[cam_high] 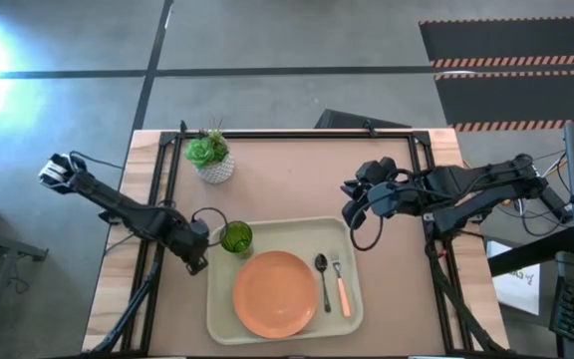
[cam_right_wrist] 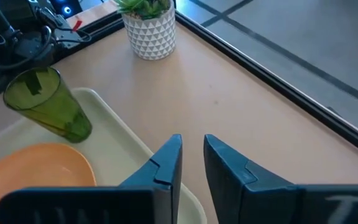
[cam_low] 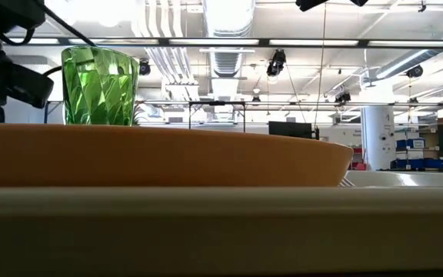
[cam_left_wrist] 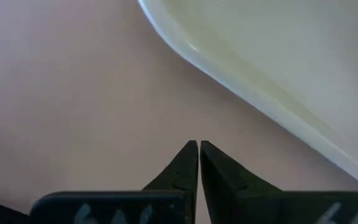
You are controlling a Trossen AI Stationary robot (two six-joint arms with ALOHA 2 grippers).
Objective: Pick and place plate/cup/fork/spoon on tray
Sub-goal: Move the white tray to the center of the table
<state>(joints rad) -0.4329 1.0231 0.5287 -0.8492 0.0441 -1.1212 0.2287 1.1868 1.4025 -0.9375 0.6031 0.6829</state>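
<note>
The cream-white tray (cam_high: 217, 317) lies at the table's near middle. On it lie the salmon-orange plate (cam_high: 275, 293), the dark spoon (cam_high: 322, 279) and the pink-handled fork (cam_high: 342, 291). The green cup (cam_high: 235, 237) stands upright in the tray's far left corner. It also shows in the low view (cam_low: 98, 85) and the right wrist view (cam_right_wrist: 42, 102). My left gripper (cam_left_wrist: 199, 145) is shut and empty, just left of the tray's left rim (cam_left_wrist: 229, 68) and over the bare table. My right gripper (cam_right_wrist: 191, 140) is a little open and empty, above the table past the tray's far right corner.
A white pot with a green plant (cam_high: 211, 160) stands at the table's far left. It also shows in the right wrist view (cam_right_wrist: 149, 25). Black frame rails (cam_high: 297, 134) run along the table's far edge and sides. Bare tabletop lies between the pot and my right gripper.
</note>
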